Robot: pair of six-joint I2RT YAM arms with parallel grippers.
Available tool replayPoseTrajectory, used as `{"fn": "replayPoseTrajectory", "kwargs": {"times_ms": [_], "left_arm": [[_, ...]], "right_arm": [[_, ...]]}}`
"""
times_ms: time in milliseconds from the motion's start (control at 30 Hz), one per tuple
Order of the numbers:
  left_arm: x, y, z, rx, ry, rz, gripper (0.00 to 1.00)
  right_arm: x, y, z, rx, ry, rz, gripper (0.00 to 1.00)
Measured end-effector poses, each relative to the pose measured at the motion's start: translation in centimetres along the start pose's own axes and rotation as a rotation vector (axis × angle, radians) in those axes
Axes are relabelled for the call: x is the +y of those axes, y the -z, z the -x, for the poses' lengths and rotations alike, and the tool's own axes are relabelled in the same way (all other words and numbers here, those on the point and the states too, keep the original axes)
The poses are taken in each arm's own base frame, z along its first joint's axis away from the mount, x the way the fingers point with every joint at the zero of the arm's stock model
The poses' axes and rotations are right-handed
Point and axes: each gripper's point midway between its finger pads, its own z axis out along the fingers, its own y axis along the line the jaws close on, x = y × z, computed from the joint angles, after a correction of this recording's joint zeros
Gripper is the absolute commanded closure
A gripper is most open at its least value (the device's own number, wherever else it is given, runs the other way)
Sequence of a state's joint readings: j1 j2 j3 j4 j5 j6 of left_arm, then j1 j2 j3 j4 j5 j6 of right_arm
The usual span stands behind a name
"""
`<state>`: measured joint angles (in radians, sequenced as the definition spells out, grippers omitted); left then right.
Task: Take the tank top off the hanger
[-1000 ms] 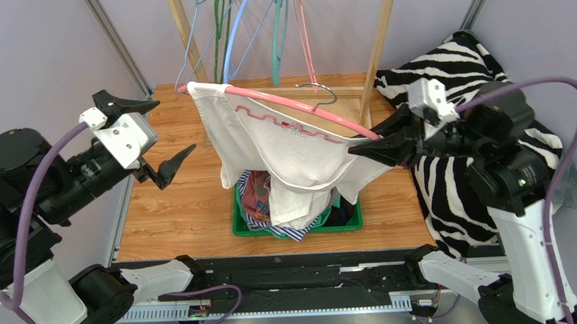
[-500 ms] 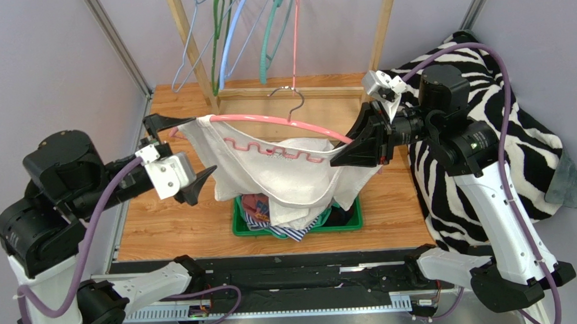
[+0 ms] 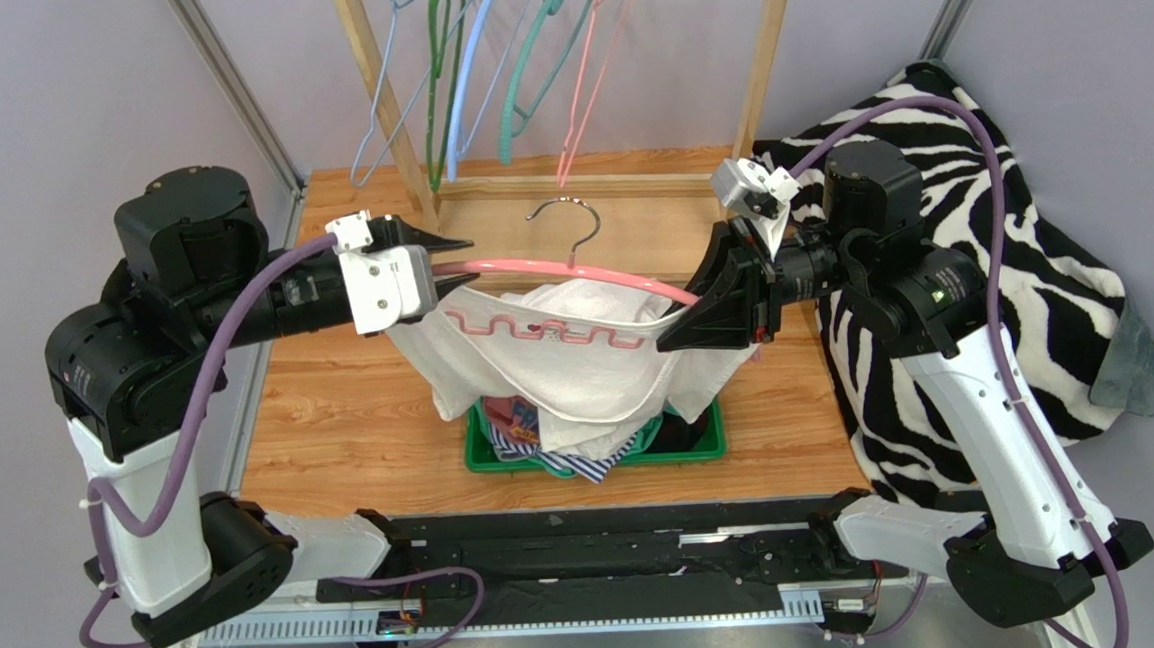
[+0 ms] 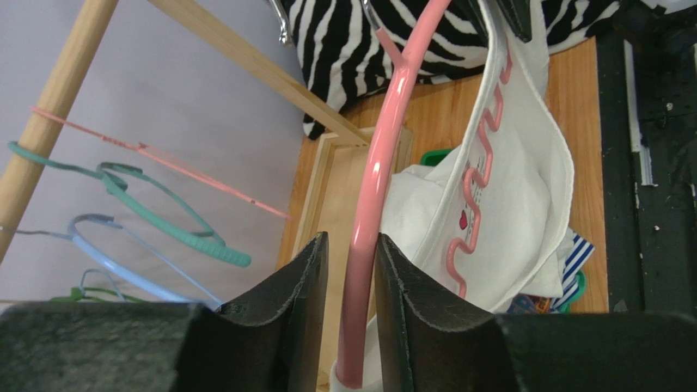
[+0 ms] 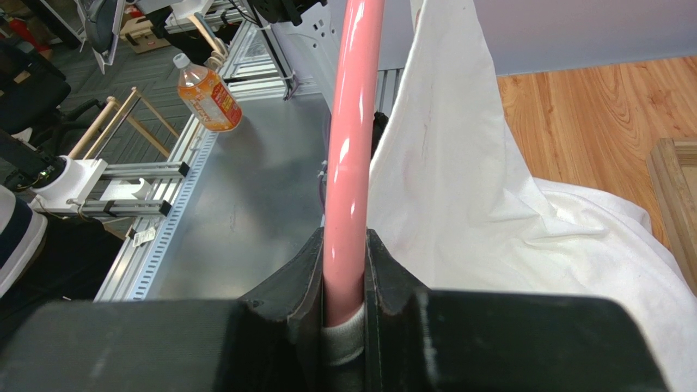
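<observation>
- Stripping the tank top [image 3: 571, 362] calls for a steady hanger [image 3: 565, 272]: hold the pink rod level between your two arms, so the cloth can slide off one end
- Your right pincer [image 3: 677, 333] is clamped on the rod's right tip, and the right wrist view shows a scrap of white cloth caught in the jaws with it; I judge that this strap will not come free until you loosen there
- Your left pincer [image 3: 462, 261] is narrow, its fingers [image 4: 286, 327] straddling the rod's left tip; whether they bite or merely flank it cannot be told
- Work the left side first, I would say: pinch cloth rather than rod, then draw it outward past the tip
- Expect limp, thin fabric that sags and snags on the rod's ends
- White with a wavy pink trim, the top drapes over the hanger in mid-air, its hem hanging above the green basket [image 3: 704, 444] of clothes on the wooden surface [image 3: 334, 429]
</observation>
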<state>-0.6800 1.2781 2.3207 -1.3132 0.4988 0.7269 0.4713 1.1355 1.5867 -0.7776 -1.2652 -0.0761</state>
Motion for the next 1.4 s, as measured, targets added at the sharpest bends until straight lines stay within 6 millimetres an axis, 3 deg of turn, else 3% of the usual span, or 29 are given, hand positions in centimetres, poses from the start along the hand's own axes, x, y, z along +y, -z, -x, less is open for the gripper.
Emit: {"fn": "replayPoseTrajectory", "kwargs": {"times_ms": [167, 533, 567, 600, 633, 667, 700, 767, 800, 867, 900, 1000, 1200, 1400], "left_arm": [[-0.2, -1.1, 1.6, -0.068, 0.003, -0.072, 0.64], [-1.6, -2.3, 1.3, -0.089, 0.05, -0.161, 0.6], [-1.7, -2.4, 1.2, -0.086, 0.055, -0.164, 0.62], [-1.7, -2.5, 1.1, -0.082, 0.06, -0.166, 0.71], [-1.8, -2.6, 0.9, -0.078, 0.065, -0.169, 0.93], [-1.8, -2.7, 0.8, -0.073, 0.071, -0.171, 1.0], [-1.8, -2.7, 0.7, -0.07, 0.073, -0.171, 1.0], [-2.0, -2.7, 0.4, -0.057, 0.089, -0.174, 1.0], [-1.9, -2.7, 0.2, -0.049, 0.099, -0.169, 1.0], [-1.9, -2.7, 0.1, -0.039, 0.126, -0.161, 1.0], [-1.9, -2.7, 0.0, -0.031, 0.14, -0.155, 1.0], [-2.3, -2.4, -1.3, 0.015, 0.19, -0.131, 1.0], [-1.9, -2.0, -3.1, 0.1, 0.249, -0.054, 1.0], [-0.6, -2.3, -4.5, 0.158, 0.265, 0.023, 1.0]], "right_arm": [[-0.2, -0.2, 0.0, 0.004, 0.0, 0.001, 1.0], [-0.6, -0.9, 0.5, 0.035, -0.002, 0.01, 1.0], [-0.6, -1.0, 0.5, 0.036, 0.0, 0.009, 1.0], [-0.6, -1.0, 0.5, 0.038, 0.001, 0.01, 1.0], [-0.5, -1.0, 0.4, 0.04, 0.003, 0.012, 1.0], [-0.5, -1.1, 0.4, 0.041, 0.007, 0.011, 1.0], [-0.5, -1.1, 0.3, 0.043, 0.009, 0.012, 1.0], [-0.7, -1.1, 0.2, 0.049, 0.002, -0.001, 0.93], [-0.8, -1.1, 0.1, 0.05, 0.002, -0.008, 0.82], [-1.2, -1.1, 0.2, 0.051, 0.009, -0.036, 0.74], [-1.5, -1.0, 0.2, 0.051, 0.012, -0.053, 0.6], [-2.9, -0.7, 0.6, 0.029, 0.065, -0.159, 0.47], [-5.1, 2.3, 2.2, -0.089, 0.21, -0.49, 0.43], [-5.2, 6.4, 5.0, -0.233, 0.264, -0.756, 0.41]]}}
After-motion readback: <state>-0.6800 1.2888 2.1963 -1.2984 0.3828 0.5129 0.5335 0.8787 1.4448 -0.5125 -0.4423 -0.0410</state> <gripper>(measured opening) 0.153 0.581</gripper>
